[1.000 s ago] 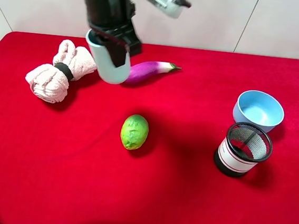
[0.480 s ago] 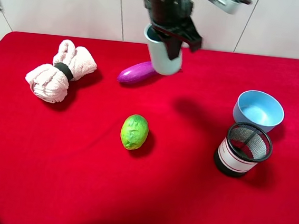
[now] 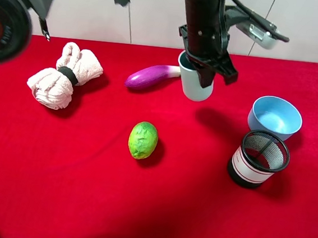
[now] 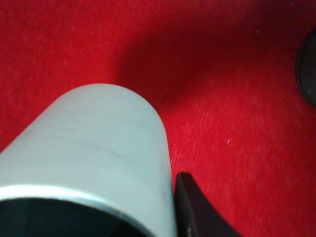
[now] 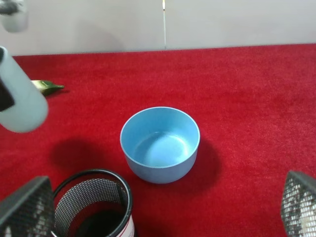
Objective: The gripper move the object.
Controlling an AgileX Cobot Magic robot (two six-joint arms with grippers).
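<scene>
The black left gripper is clamped on the plain pale blue-green tumbler cup, held off the red cloth table; a purple eggplant lies just beside it at 9 o'clock, and a bumpy green fruit sits at 7. A light-blue bowl sits at 4 o'clock, with a black mesh cup with white band just beside it; the right gripper looks down on both, fingers wide apart.

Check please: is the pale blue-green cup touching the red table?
Apart. In the right wrist view the cup hangs clear above the red table, and its shadow lies detached from its base.
</scene>
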